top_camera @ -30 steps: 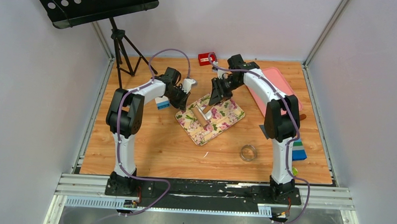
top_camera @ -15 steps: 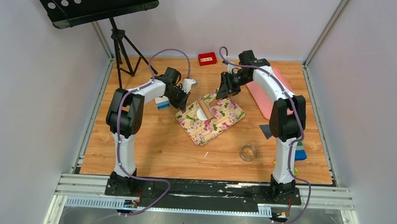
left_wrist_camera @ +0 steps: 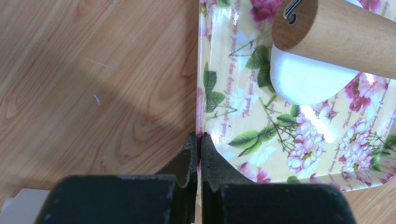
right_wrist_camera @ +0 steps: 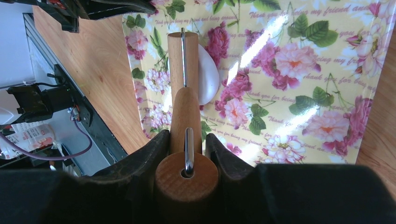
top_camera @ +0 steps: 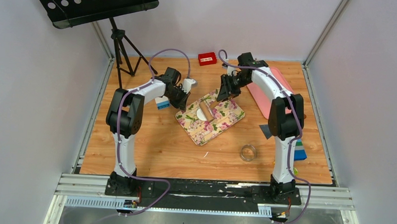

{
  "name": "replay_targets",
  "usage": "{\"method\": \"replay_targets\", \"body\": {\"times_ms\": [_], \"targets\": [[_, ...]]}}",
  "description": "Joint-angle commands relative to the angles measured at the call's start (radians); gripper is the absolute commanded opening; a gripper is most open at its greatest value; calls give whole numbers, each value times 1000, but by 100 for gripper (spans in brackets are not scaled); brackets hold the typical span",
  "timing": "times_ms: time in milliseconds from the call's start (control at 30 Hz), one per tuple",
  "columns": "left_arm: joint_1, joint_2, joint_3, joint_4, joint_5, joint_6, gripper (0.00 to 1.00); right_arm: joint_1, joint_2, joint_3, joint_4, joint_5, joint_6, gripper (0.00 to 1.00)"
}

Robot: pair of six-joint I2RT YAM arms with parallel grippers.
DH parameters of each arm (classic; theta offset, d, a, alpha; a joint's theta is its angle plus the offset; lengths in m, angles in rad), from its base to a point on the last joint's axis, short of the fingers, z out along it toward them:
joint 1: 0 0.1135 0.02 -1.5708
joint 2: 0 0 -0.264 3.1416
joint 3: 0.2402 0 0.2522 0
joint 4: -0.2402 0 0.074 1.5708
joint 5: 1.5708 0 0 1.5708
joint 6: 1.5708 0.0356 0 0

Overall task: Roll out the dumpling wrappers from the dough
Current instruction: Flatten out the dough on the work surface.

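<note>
Right gripper (right_wrist_camera: 187, 136) clamped the wooden rolling pin (right_wrist_camera: 175, 60) handle, roller pointing away over the white dough (right_wrist_camera: 210, 77) (left gripper (left_wrist_camera: 199, 140) pinched the floral tray (left_wrist_camera: 243, 121) rim).

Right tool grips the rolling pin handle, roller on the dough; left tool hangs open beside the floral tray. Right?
Wrong on the left tool: it is shut on the floral tray's rim, per the left wrist view. Right tool grips the rolling pin, roller on the dough.

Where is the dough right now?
In the top view, the dough lies mid-frame on the floral tray, under the wooden rolling pin held by the right pincer.
</note>
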Motion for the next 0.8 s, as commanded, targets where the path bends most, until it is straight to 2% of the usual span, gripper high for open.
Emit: {"method": "replay_targets", "body": {"times_ms": [0,767], "targets": [[-10,16,3,0,-21,8,0,6,29,-8,6,96,-35,0],[-11,18,1,0,-25,8,0,85,35,-51,40,165,-49,0]]}}
